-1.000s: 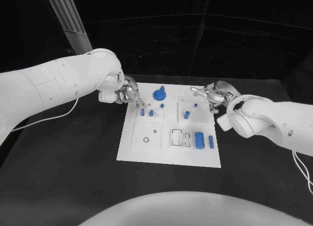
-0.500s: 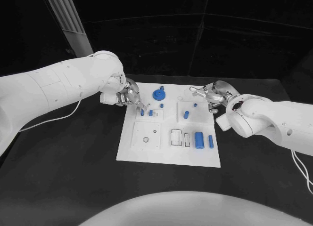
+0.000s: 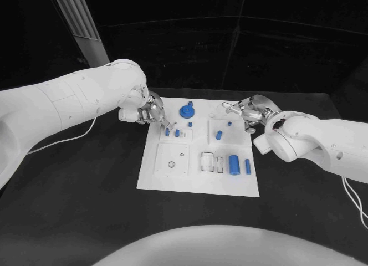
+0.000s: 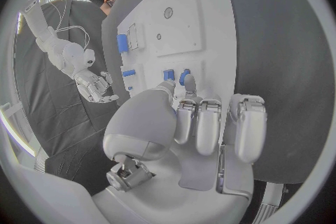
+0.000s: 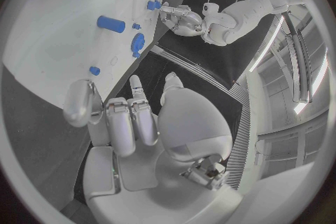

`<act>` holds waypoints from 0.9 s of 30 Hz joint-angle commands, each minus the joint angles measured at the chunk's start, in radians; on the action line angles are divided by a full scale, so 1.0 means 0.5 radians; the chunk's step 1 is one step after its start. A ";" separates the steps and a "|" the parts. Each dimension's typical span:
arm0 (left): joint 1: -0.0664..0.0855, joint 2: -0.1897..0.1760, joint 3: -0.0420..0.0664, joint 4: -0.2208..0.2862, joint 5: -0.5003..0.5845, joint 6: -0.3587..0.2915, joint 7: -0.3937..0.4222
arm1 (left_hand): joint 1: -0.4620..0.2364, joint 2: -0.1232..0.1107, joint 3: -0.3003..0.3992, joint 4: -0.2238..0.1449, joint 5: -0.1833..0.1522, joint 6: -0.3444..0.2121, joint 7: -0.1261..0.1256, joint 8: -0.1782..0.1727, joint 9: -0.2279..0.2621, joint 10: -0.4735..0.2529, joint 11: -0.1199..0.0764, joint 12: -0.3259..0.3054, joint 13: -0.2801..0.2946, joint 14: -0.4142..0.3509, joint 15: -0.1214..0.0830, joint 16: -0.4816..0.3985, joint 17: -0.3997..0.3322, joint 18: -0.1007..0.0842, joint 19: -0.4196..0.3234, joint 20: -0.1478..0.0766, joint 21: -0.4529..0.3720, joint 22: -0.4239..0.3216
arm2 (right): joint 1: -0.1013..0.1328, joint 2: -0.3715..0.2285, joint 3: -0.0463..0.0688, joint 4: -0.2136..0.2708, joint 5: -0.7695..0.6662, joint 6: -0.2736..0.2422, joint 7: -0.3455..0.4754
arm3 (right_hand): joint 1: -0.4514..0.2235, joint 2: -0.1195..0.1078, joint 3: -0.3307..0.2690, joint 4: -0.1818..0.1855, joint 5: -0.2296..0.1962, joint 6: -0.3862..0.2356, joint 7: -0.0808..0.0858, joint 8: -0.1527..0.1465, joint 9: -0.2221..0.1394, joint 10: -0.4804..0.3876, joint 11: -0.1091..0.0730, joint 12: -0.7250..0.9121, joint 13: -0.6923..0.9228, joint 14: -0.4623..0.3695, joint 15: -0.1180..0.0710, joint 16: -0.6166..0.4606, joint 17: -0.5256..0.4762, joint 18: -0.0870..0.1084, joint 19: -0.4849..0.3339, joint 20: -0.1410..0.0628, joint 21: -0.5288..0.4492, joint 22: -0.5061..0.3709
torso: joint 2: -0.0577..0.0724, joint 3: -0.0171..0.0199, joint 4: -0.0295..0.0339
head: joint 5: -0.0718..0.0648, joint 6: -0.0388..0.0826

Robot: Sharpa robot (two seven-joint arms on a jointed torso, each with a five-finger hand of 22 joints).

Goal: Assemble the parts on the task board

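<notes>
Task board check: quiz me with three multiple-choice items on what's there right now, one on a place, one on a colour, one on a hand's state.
1. Where is the left hand?
A. at the board's far-left corner, by two small parts
B. at the board's near edge
C. off the table

2. What colour is the round knob part?
A. red
B. blue
C. yellow

3. What is the right hand holding?
A. a long cylinder
B. the board
C. nothing

Answers:
1 A, its fingers reach the task board beside the small parts.
2 B, it shows blue against the white plate.
3 C, its fingers are apart over the board's far-right edge.
</notes>
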 commanded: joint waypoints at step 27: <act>-0.023 0.060 0.002 -0.086 0.011 0.032 -0.026 | 0.014 0.044 -0.032 -0.001 -0.020 -0.018 0.010 -0.061 -0.034 0.208 0.004 0.003 0.525 0.211 -0.008 0.006 0.527 -0.013 0.208 -0.010 0.008 0.526 | 0.003 0.009 0.001 0.009 -0.007 -0.007 0.005 | 0.025 0.000 -0.013 0.000 0.014 -0.011 -0.002 0.011 0.003 0.208 -0.003 0.005 0.526 0.208 -0.011 0.005 0.527 0.027 -0.003 -0.009 -0.009 0.180 | 0.000 0.0007 0.000 | -0.008 -0.003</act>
